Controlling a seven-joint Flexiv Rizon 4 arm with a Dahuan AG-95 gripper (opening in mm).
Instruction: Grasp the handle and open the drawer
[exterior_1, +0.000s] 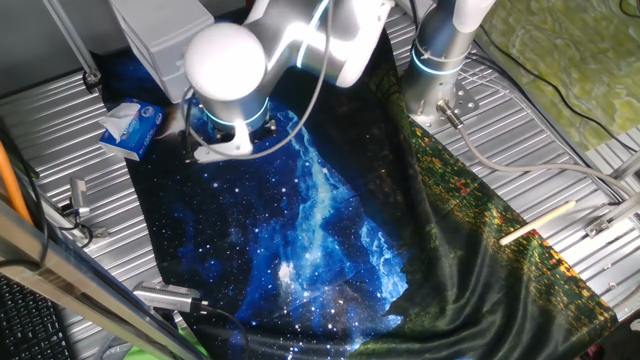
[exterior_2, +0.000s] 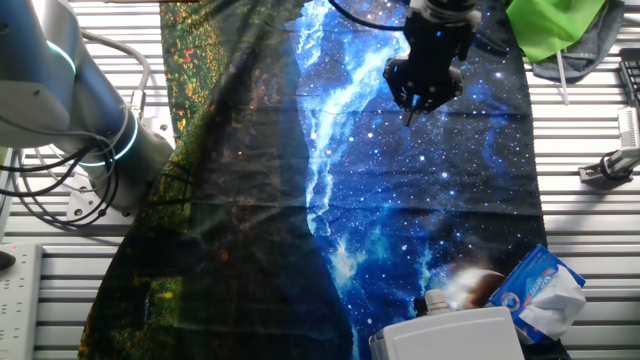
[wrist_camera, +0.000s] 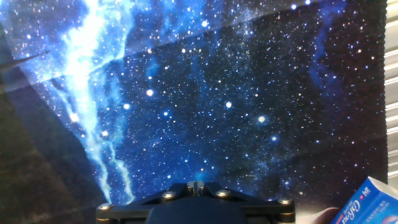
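The pale grey-white drawer unit (exterior_1: 165, 40) stands at the far left corner of the starry blue cloth; in the other fixed view only its top (exterior_2: 450, 335) shows at the bottom edge. Its handle is not clearly visible in any view. My gripper (exterior_2: 410, 108) hangs over the middle of the cloth, well away from the unit, with its fingers pointing down. In the hand view the fingertips (wrist_camera: 196, 185) are pressed together with nothing between them. In one fixed view the arm's white joint hides the gripper.
A small blue-and-white carton (exterior_1: 130, 128) lies beside the drawer unit and also shows in the other fixed view (exterior_2: 540, 290) and the hand view (wrist_camera: 368, 205). The arm's base (exterior_1: 440, 60) stands at the cloth's far edge. A wooden stick (exterior_1: 538, 222) lies at the right.
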